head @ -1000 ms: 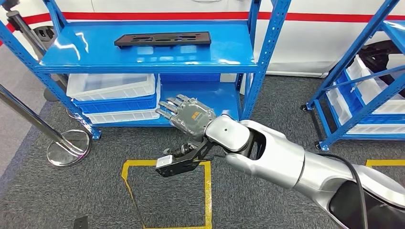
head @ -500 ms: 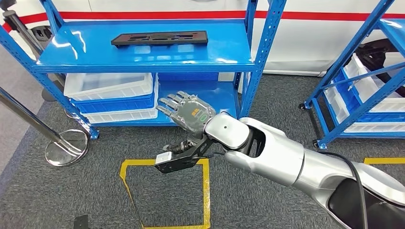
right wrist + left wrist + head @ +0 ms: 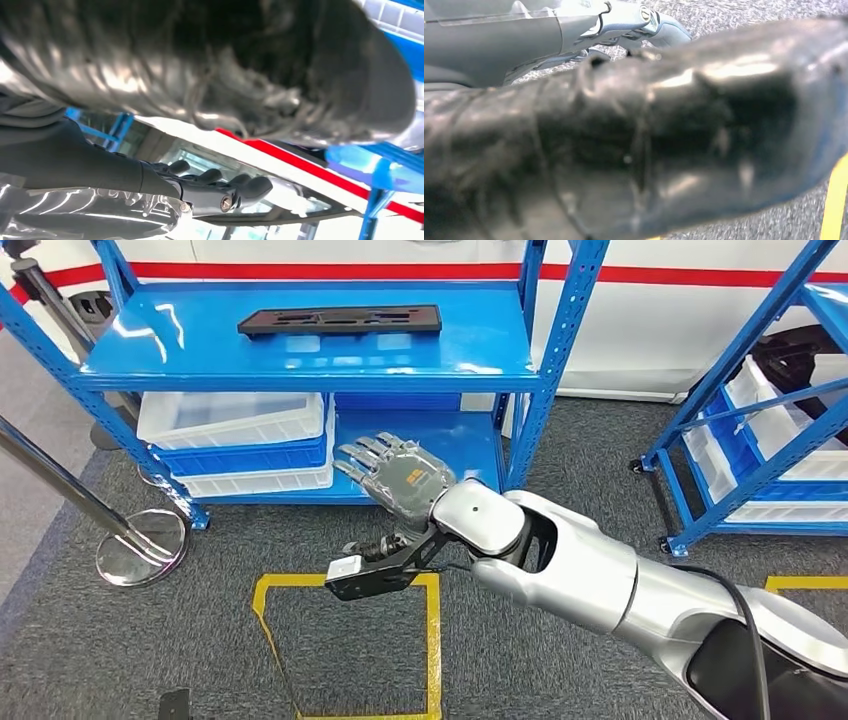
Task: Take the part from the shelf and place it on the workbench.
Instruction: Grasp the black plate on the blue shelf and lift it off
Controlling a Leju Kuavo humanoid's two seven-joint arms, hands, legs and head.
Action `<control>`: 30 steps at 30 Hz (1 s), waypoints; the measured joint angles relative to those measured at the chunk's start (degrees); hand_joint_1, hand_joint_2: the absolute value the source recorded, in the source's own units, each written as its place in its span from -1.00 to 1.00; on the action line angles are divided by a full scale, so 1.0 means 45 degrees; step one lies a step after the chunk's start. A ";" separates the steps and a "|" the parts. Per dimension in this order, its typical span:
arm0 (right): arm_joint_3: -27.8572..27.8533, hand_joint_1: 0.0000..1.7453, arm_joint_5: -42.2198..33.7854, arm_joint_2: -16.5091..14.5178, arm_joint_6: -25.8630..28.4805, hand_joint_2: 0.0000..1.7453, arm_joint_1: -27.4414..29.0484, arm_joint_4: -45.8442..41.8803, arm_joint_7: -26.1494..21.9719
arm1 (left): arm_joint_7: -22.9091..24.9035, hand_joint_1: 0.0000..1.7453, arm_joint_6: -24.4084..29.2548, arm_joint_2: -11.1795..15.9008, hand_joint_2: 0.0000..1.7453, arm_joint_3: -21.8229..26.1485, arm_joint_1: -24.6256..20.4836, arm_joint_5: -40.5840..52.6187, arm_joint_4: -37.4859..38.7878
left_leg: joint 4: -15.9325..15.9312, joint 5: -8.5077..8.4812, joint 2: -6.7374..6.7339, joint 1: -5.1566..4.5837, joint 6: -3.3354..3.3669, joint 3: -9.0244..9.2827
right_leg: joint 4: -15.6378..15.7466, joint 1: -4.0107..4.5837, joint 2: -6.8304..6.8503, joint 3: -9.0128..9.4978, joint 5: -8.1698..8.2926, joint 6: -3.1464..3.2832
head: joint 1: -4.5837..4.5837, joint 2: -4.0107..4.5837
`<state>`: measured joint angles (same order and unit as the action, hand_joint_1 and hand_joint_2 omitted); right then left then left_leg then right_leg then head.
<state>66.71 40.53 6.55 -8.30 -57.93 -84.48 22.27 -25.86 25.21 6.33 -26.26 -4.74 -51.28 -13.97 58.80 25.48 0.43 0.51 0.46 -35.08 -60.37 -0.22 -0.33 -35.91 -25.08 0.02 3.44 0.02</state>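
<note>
The part [image 3: 340, 320] was a flat black piece, long and thin. It lay on the top board of the blue shelf [image 3: 300, 365], in the upper middle of the head view. Its long side ran left to right across the picture, almost level, along the back half of the board. Nothing was touching it.

The right hand [image 3: 395, 480] was near the middle of the picture, at the end of a big silver arm that came in from the lower right corner. The hand's back faced up and its fingers [image 3: 358, 455] were stretched out flat and a little apart. They pointed to the upper left, toward the shelf. The hand held nothing. It hung in front of the lower board of the shelf, next to the stacked white and blue bins [image 3: 235, 440]. Under it on the grey floor was a yellow taped square [image 3: 435, 640].

So the part was up and a bit to the left of the hand in the picture, and well apart from it. The top board sat between them. I think the hand would have to go up past the front edge of that board and then reach in over it. It would meet the long side of the part.

The left wrist view was a dark blur, so I could not tell how the left hand was. The right hand looked like the one to reach with.
</note>
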 joint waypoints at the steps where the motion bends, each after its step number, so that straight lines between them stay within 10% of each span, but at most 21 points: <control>1: -0.0022 -1.00 -0.0004 0.0045 0.0007 -1.00 0.0053 -0.0042 0.0017 | -0.0028 -1.00 -0.0006 -0.0011 -1.00 -0.0010 0.0003 0.0008 0.0000 | -0.0002 -0.0008 -0.0003 -0.0003 -0.0056 -0.0006 | 0.0055 0.0019 -0.0014 0.0013 0.0012 0.0048 | 0.0001 0.0000; 4: -0.0101 -1.00 -0.0161 0.0174 0.0028 -1.00 0.0142 -0.0154 0.0066 | -0.0187 -1.00 -0.0079 -0.0051 -1.00 -0.0027 0.0015 0.0006 0.0000 | 0.0379 0.0325 -0.0025 0.0034 -0.0227 -0.0180 | 0.0161 -0.0042 -0.0028 0.0071 0.0083 0.0247 | 0.0036 0.0000; 9: -0.0165 -1.00 -0.0630 0.0279 0.0196 -1.00 0.0536 -0.0475 -0.0012 | -0.0420 -1.00 -0.0040 -0.0112 -1.00 -0.0113 0.0028 0.0299 0.0000 | 0.3418 0.1501 -0.0034 0.0054 -0.0359 -0.1609 | 0.0185 -0.0015 -0.0026 0.0096 0.0081 0.0373 | 0.0077 -0.0001; 13: -0.0182 -1.00 -0.0653 0.0313 0.0389 -1.00 0.0623 -0.0657 -0.0150 | -0.0076 -1.00 0.0232 -0.0141 -1.00 -0.0219 -0.0002 0.0397 0.0000 | 0.0826 0.0150 -0.0038 0.0015 -0.0180 -0.0384 | 0.0140 0.0031 -0.0058 0.0128 0.0043 0.0354 | 0.0072 0.0000; 19: -0.0204 -1.00 -0.0646 0.0316 0.0497 -1.00 0.0700 -0.0742 -0.0262 | 0.0464 -1.00 0.0489 -0.0171 -1.00 -0.0330 -0.0013 0.0350 0.0000 | -0.0207 -0.0089 -0.0030 -0.0011 0.0120 0.0110 | -0.0122 0.0056 -0.0051 -0.0036 -0.0159 -0.0006 | 0.0041 0.0000; 24: -0.0205 -1.00 -0.0545 0.0340 0.0624 -1.00 0.0885 -0.0762 -0.0271 | 0.0423 -1.00 0.0486 -0.0263 -1.00 -0.0382 -0.0019 0.0409 0.0000 | -0.0266 -0.0126 -0.0064 0.0038 0.0240 0.0154 | -0.3140 -0.0044 -0.0031 -0.1458 -0.1469 -0.0214 | -0.0004 -0.0001; 30: -0.0214 -1.00 -0.0482 0.0367 0.0650 -1.00 0.0961 -0.0860 -0.0271 | -0.0138 -1.00 0.0266 -0.0319 -1.00 -0.0447 -0.0018 0.0488 0.0000 | -0.0012 0.0026 -0.0025 0.0017 0.0020 0.0054 | -0.0042 -0.0067 -0.0039 0.0007 0.0007 -0.0084 | 0.0002 -0.0001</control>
<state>65.75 38.36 8.20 -5.37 -53.60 -88.35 21.05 -26.48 26.40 4.90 -28.27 -4.82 -49.09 -13.97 58.75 25.59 0.32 0.58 0.56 -34.83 -60.56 -0.52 -0.50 -35.88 -25.05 -0.36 3.45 0.02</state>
